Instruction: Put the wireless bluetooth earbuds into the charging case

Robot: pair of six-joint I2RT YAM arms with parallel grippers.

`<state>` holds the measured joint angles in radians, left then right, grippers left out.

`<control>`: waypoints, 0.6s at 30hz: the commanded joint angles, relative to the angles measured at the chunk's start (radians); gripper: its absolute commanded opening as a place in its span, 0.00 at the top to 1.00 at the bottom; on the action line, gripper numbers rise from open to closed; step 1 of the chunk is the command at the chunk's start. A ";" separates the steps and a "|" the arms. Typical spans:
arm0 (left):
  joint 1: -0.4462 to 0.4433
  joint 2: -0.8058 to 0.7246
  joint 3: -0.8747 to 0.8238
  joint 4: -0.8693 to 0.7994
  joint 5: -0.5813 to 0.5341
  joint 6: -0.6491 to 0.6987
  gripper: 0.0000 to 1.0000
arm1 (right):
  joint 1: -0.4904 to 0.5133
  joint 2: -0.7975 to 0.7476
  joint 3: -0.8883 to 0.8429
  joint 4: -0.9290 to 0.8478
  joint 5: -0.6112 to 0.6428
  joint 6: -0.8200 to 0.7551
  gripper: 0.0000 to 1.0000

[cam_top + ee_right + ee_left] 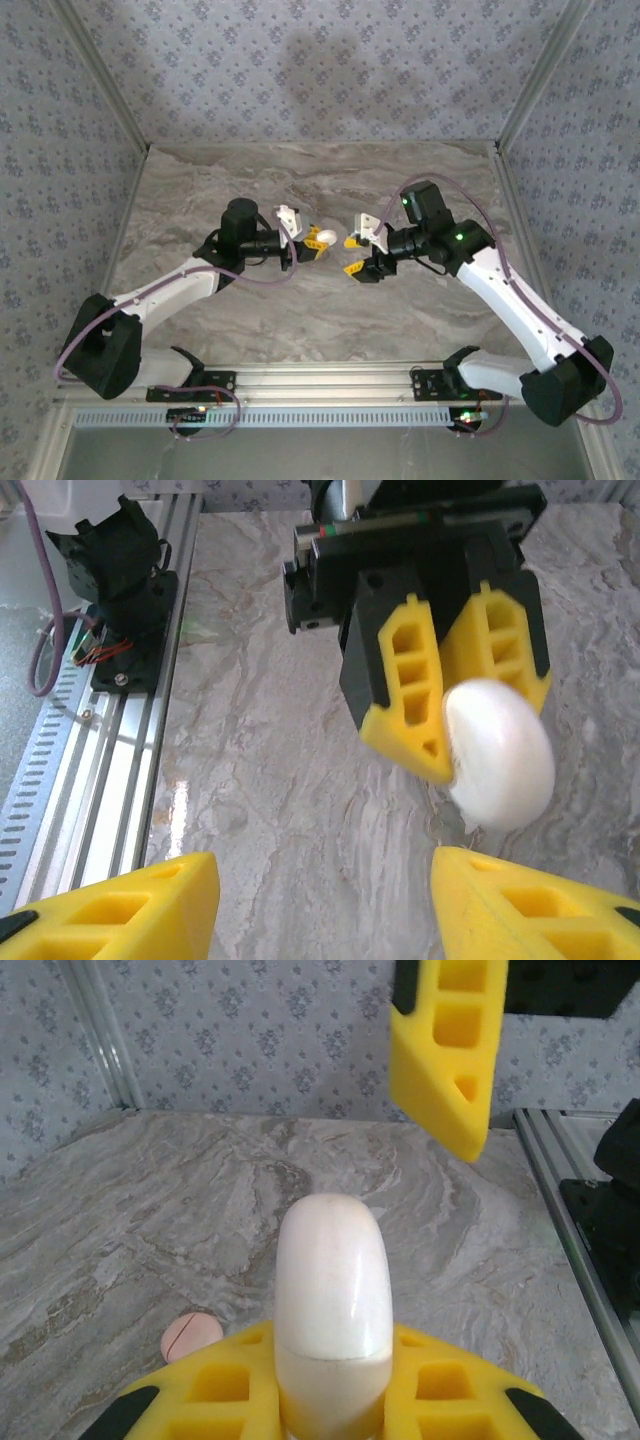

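Two arms are facing each other over the middle of the surface, and the job in hand looks to me like getting the case opened so that earbuds can go in.

The left arm is holding the case up off the surface. Its jaws are clamped on the lower half, and the domed upper half is sticking out past their tips toward the right arm. A thin seam is running round the shell just above the yellow pads, so I judge the part beyond it to be the lid, which is shut at the moment.

To do this well, I would say the right jaws should be coming in square to the dome, straddling it above the seam and not across it, then closing gently. The shell is looking smooth and rounded, so a pinch off centre is likely to squirt it out. The left jaws should be staying firm on the base and not twisting. Which side the hinge is on I cannot tell, so the pull is best started softly.

The right jaws are standing partly open, with nothing between them and touching nothing. One yellow finger is hanging just above and beyond the case. A small pink disc is lying on the surface below, apart from all this.
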<state>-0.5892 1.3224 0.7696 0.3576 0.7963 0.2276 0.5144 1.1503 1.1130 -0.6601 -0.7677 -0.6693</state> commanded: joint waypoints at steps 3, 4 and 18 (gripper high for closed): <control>0.001 0.053 0.063 0.009 -0.095 -0.214 0.84 | -0.081 -0.056 -0.145 0.318 0.088 0.406 0.39; 0.002 0.069 0.083 -0.016 -0.122 -0.261 0.84 | -0.088 -0.057 -0.161 0.348 0.133 0.482 0.39; 0.001 0.398 0.551 -0.557 -0.185 -0.852 0.83 | -0.249 -0.110 -0.336 0.429 0.447 1.146 0.35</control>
<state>-0.5892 1.6508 1.2068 0.0063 0.5800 -0.4660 0.2871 1.0908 0.8154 -0.2859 -0.3897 0.2974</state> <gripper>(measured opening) 0.191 0.655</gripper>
